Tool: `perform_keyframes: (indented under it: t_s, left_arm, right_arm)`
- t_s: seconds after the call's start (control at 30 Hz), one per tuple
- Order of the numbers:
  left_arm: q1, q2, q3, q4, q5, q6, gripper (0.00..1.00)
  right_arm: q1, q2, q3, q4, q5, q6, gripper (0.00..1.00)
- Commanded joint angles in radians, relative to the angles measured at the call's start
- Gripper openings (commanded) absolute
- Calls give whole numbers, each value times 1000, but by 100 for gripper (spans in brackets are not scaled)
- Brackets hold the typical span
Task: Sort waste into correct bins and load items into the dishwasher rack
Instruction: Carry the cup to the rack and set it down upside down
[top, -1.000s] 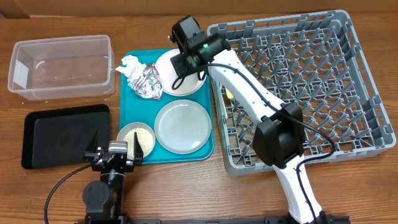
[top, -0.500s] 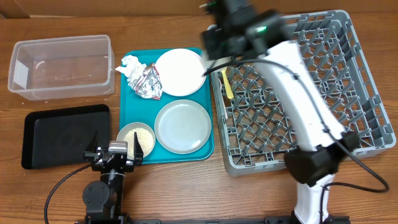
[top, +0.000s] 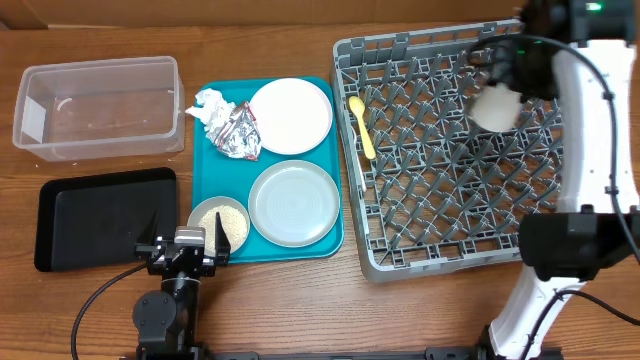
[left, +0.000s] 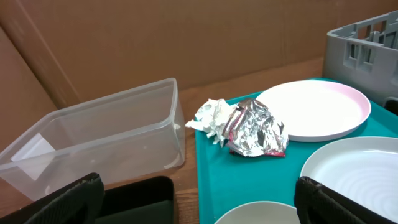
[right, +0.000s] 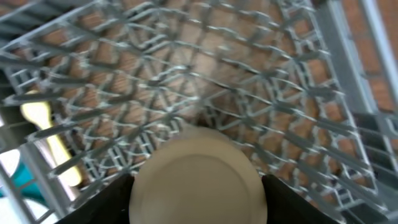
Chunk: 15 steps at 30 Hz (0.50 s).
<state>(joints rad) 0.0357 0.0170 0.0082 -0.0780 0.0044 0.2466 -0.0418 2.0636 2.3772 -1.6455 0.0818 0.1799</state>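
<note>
While the right fingers (right: 116, 202) clamp the cup (right: 198, 180) over the open right side of the rack (top: 440, 35), a grip the wrist view shows; the left fingers (left: 68, 199) gape.

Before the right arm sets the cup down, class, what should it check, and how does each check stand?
1. Right claw grips the small white cup: ok.
2. Cup hangs over the dishwasher rack: ok.
3. Yellow spoon lies well aside of the cup: ok.
4. Cup's mouth faces down: cannot tell.
5. Left claw is open, away from the rack: ok.
</note>
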Motion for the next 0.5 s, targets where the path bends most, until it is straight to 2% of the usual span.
perform_keyframes:
  t_s: [0.0,0.23,0.47]
  left_arm:
    - [10,-4,-2,0,4,8,100]
    - [10,-4,-2,0,4,8,100]
    - [10,-4,-2,0,4,8,100]
  right_arm:
    - [-36,-6,-3,-10,-8,4,43]
    - [-57,-4,-55,-2,-8,5,43]
    - [-62,-4,-247,66,-4,10,43]
